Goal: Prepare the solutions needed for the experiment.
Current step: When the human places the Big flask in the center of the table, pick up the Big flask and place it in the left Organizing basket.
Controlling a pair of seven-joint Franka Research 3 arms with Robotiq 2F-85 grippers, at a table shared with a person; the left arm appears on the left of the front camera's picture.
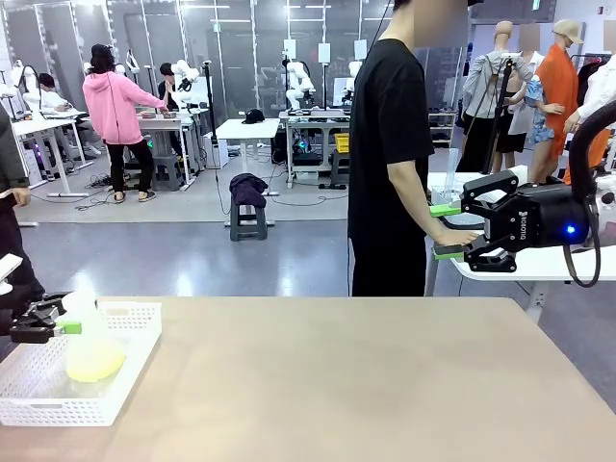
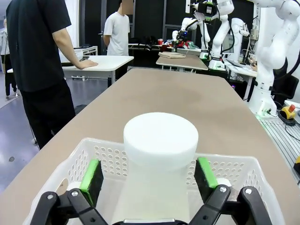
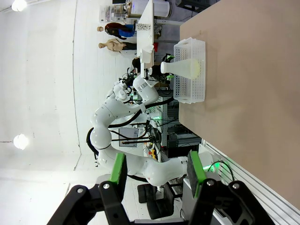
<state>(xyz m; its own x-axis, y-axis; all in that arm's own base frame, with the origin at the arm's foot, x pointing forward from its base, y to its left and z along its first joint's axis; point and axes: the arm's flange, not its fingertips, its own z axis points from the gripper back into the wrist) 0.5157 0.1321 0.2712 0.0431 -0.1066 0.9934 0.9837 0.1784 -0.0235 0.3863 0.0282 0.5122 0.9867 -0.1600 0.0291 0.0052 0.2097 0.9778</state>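
Front view showed one flask [image 1: 91, 342] holding the solutions [image 1: 94, 364], pale yellow, upright in one white perforated basket [image 1: 130, 371] at the desk's [image 1: 366, 385] far left corner. The left gripper [image 1: 60, 328] stood wide around the flask's neck, pads apart from it. The right gripper [image 1: 450, 231] hung partly open and empty above the far right edge. The ROBOTIQ logo on the right gripper was readable. The rest of the desktop lay open.
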